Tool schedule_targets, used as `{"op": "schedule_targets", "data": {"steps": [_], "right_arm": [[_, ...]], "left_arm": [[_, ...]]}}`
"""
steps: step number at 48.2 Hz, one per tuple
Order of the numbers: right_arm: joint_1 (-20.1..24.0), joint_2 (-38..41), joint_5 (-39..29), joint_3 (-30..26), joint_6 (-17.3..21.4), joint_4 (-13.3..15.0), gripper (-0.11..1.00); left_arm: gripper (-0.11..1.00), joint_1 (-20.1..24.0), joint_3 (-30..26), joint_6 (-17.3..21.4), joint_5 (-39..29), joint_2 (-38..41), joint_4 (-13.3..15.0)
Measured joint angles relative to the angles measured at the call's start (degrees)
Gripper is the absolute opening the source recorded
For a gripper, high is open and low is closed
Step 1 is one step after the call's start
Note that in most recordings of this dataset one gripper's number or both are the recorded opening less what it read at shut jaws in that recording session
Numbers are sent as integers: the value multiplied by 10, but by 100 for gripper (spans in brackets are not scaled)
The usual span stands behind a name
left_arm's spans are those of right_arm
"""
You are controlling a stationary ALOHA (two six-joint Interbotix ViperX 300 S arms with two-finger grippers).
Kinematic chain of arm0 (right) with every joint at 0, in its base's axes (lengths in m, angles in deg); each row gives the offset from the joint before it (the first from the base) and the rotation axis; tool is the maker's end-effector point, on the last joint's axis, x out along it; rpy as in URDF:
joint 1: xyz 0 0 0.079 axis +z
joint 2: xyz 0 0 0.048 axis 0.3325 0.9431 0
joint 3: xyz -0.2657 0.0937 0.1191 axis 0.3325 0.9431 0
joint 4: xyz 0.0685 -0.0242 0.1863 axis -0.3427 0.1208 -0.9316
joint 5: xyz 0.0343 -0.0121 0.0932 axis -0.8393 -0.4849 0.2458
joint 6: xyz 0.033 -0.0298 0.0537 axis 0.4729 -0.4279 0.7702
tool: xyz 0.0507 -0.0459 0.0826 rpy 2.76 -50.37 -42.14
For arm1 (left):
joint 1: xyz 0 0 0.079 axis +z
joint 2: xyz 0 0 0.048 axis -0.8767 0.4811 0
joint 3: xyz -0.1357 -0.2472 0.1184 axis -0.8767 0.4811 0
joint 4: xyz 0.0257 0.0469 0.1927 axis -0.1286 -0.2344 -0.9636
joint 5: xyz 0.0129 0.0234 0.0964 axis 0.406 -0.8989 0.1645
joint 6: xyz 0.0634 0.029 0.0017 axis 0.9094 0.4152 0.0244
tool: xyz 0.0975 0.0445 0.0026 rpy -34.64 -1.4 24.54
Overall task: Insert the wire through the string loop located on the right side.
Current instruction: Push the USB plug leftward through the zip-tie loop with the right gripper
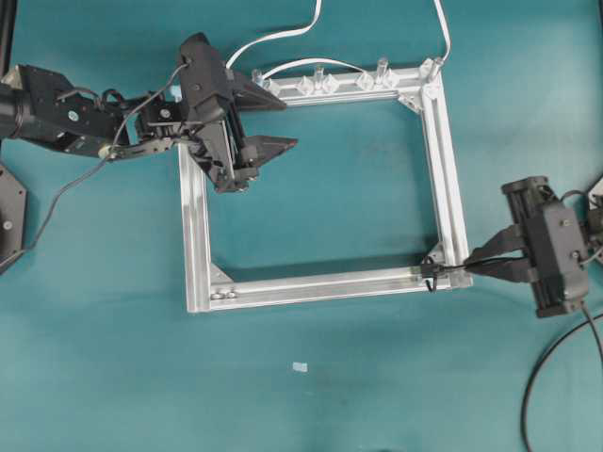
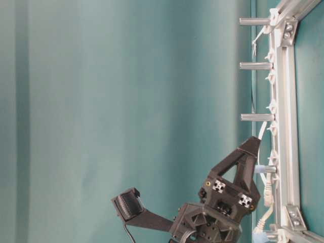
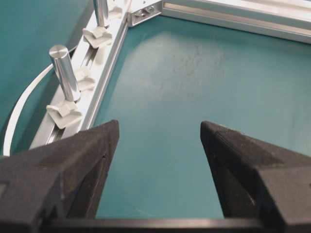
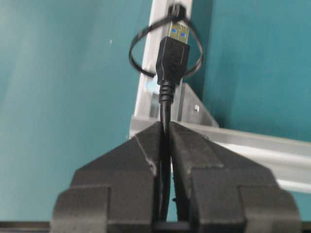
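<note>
Teal table (image 1: 330, 395), alu frame (image 1: 452, 179) on it; I've got the wire at the loop.

Near to far on my R wrist cam: right tool (image 4: 165, 133) clenched on the wire (image 4: 165, 114), plug w/ metallic tip poking fwd, overlapping the string loop (image 4: 138, 41), which hangs at the frame rail. Can't tell if the tip's thru the loop yet. Overhead: this is at the frame's near-right corner. Left tool (image 1: 273, 122) released, jaws wide apart, holding nothing, at the far-left corner near the upright pegs (image 3: 65, 73). White cable (image 1: 283, 36) runs off beyond the far rail.
</note>
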Motion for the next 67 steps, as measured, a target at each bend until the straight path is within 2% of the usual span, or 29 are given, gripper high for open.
{"op": "schedule_targets", "data": {"steps": [25, 67], "right_arm": [[0, 85, 23, -51, 0, 0, 6], [-1, 98, 35, -60, 0, 0, 6]], "left_arm": [[73, 1, 0, 0, 0, 0, 0], [73, -1, 0, 1, 0, 0, 0]]}}
